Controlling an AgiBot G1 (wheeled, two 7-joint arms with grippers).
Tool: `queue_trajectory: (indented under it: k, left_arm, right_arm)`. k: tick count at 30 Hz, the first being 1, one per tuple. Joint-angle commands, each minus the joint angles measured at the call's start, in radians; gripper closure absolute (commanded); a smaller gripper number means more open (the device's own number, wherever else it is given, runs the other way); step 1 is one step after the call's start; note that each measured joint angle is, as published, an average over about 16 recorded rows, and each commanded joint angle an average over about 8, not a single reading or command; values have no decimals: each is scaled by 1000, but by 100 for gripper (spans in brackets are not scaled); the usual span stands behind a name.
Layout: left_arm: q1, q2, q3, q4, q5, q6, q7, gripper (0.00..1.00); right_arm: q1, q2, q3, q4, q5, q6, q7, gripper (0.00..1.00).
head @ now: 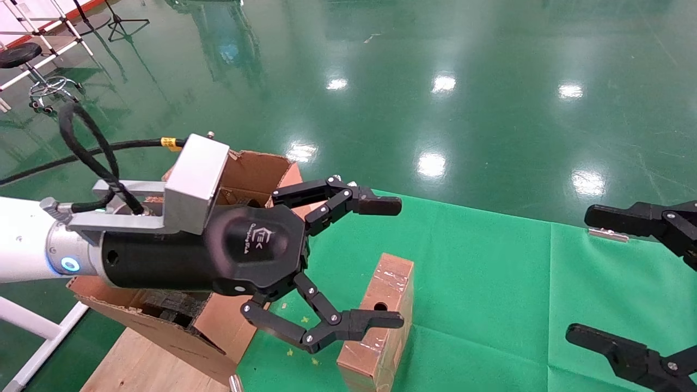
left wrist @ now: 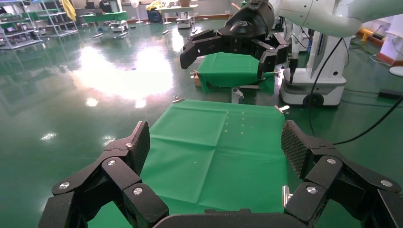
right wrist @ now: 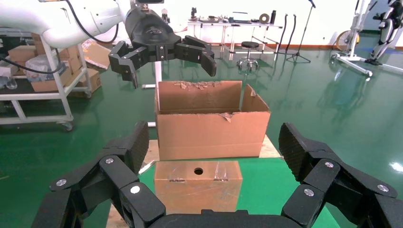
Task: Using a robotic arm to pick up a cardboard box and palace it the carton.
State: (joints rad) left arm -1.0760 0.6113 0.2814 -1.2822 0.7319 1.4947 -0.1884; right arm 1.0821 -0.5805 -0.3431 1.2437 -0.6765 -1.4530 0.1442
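Left gripper (head: 375,261) hovers above the cardboard box (head: 381,321), jaws spread wide and empty.
The box stands on the green-covered table (head: 490,283); the carton (head: 218,326) sits at its 9 o'clock, right gripper (head: 615,277) at 3 o'clock, jaws released.

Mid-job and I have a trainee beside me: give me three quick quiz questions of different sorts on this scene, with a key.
1. True or false: the left gripper on the white robotic arm is shut on the small slim brown taped cardboard box.
2. The box's narrow face with the round hole points toward: A) the large torn-rimmed brown carton B) the ceiling.
3. Fill in: the box stands on a ___ cloth.

Key: 1 false, it is open and holds nothing. 2 B. 3 green.
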Motion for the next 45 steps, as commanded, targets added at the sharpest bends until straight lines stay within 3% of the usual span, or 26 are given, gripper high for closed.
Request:
queue_trajectory:
  k: [1,7,9,21,35,39,45]
  left_arm:
    - [0,0,0,0,0,0,0,0]
    - [0,0,0,0,0,0,0,0]
    - [0,-1,0,-1,3,0,1,0]
    - [-63,-22,57,-45,193,-59,-40,0]
    - [-108,-41,84,-47,273,-111,-117,0]
    - [-174,-31,122,-55,363,-142,-233,0]
    - [-350,38,250,-59,622,-137,-545,0]
  right_arm:
    - [0,0,0,0,0,0,0,18]
    - [0,0,0,0,0,0,0,92]
    - [0,0,0,0,0,0,0,100]
    - [0,0,0,0,0,0,0,100]
    - [0,0,0,0,0,0,0,100]
    - [0,0,0,0,0,0,0,100]
    - [0,0,0,0,0,0,0,100]
